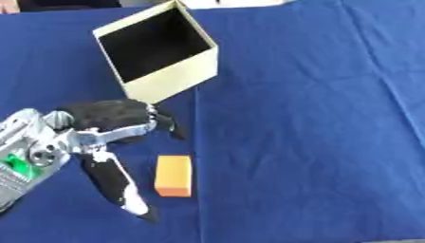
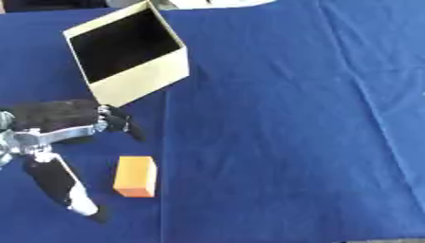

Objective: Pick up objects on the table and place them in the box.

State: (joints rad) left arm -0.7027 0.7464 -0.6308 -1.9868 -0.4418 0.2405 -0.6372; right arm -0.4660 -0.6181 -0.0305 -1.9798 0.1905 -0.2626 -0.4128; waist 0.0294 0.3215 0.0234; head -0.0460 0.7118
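Note:
An orange block [image 1: 173, 175] lies on the blue cloth at the lower left of centre. An open cream box [image 1: 158, 47] with a dark inside stands at the upper left, turned cornerwise. My left hand [image 1: 106, 124] comes in from the left, between the box and the block. It is open, its fingers stretched rightward above the block and its thumb [image 1: 118, 186] reaching down beside the block's left side. The hand does not touch the block. My right hand shows in neither view.
A blue cloth [image 1: 307, 118] covers the whole table, with creases running across its right half. Something white [image 2: 216, 3] lies at the far edge behind the box.

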